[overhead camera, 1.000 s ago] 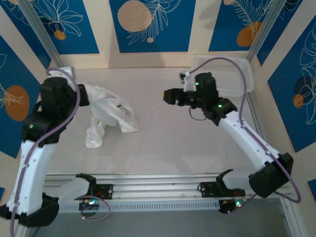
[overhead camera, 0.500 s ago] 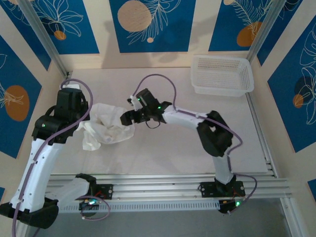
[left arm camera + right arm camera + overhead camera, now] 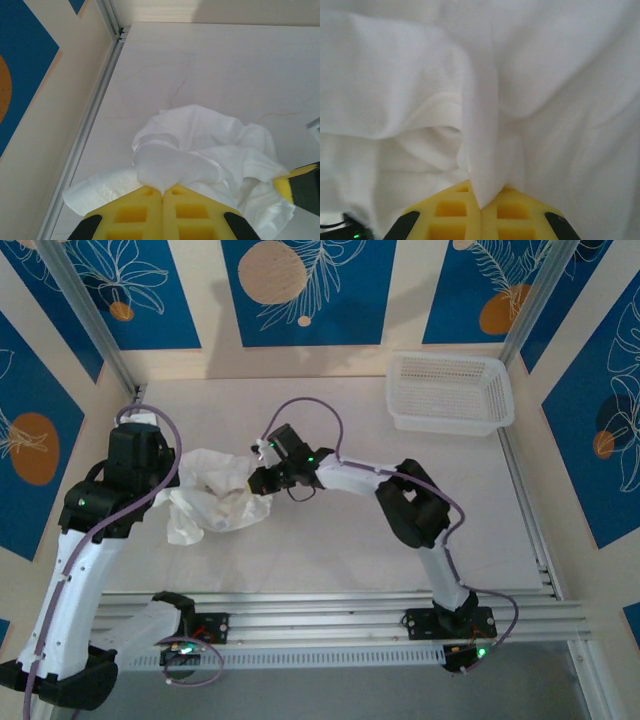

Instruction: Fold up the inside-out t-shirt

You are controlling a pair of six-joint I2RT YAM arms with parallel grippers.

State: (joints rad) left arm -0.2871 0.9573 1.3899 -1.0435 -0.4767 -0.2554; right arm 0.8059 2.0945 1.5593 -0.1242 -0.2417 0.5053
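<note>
Inside-out t-shirt point(image 3: 215, 498) bunched; left end effector point(image 3: 162, 191) pinches its left side, right end effector point(image 3: 480, 202) its right.

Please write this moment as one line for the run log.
left end effector: shut on crumpled white cloth t-shirt | right end effector: shut on same t-shirt | fold: not yet done

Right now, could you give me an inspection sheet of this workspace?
Surface: pale table, faint marks.
Job's things: white t-shirt, crumpled in a heap at the left, not folded.
Clutter: white mesh basket at the far right corner, apart from the shirt.
Grippers: left gripper and right gripper, jaws of each shut on a fold of the t-shirt.
Cables: purple cable looping over the right arm; second purple cable along the left arm.
Surroundings: blue leaf-print wall panels; metal rail at the near edge.
</note>
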